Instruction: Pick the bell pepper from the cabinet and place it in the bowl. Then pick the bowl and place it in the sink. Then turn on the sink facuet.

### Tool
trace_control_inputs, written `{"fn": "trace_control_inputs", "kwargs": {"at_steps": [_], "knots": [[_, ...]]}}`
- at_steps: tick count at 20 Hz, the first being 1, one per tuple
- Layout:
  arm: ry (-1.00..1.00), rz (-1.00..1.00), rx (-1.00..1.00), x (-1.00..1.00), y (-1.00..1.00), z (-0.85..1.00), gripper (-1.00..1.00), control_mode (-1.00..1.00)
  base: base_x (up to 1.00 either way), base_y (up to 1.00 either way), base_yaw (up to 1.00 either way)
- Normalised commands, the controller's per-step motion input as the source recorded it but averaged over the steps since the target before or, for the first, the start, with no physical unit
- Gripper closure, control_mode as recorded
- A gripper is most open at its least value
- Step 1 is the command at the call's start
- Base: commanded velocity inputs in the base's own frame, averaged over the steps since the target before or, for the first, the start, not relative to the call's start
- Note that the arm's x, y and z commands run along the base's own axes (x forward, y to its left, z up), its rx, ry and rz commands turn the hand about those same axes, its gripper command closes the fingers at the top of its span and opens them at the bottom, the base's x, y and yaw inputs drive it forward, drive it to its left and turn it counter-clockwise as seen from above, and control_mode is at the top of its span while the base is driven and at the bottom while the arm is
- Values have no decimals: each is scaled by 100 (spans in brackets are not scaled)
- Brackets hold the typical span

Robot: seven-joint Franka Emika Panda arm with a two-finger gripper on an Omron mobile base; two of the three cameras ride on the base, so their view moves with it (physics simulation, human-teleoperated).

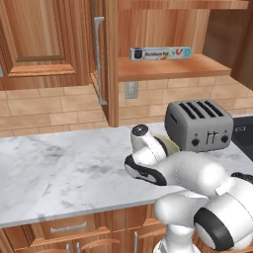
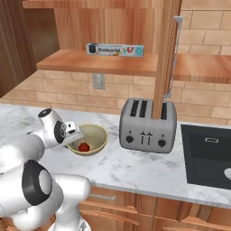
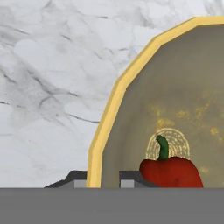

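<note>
Straddling the near rim of the round beige-yellow bowl (image 3: 131, 83), the two dark finger tips (image 3: 128, 180) of the gripper (image 3: 104, 181) are sitting at the bottom of the hand view, one outside the wall and one inside, closed tight on that rim. From the right base view the gripper (image 2: 76, 135) is reaching down onto the left edge of the bowl (image 2: 97, 134).

Going from the largest thing down: the white marble counter (image 1: 59, 168) is running across both base views, with low wooden drawers (image 1: 69, 227) under its front edge. Above it, the reddish-brown wooden wall cabinet (image 1: 163, 66) is standing with its tall door (image 1: 106, 59) swung out edge-on, showing the long silver bar handle (image 1: 100, 59); a long foil box (image 1: 160, 53) is lying on the plank shelf. The matte black rectangular sink (image 2: 210, 155) is lying set into the counter at the right of the right base view. A grey four-slot toaster (image 2: 146, 124) is standing between the sink and the bowl, just beside the bowl. The bowl is resting on the counter, and the small glossy red bell pepper (image 3: 173, 171) with its green stem is lying inside on the olive floor, close to the inner finger tip.
</note>
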Motion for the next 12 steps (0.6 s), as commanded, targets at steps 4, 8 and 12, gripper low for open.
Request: {"fn": "trace_control_inputs", "kwargs": {"at_steps": [4, 8, 12], "knots": [[-5, 10, -8, -58, -1, 60, 100, -100, 0, 0, 0], [-1, 17, -4, -51, 0, 89, 100, -100, 0, 0, 0], [0, 22, -2, -52, -4, 95, 100, -100, 0, 0, 0]]}}
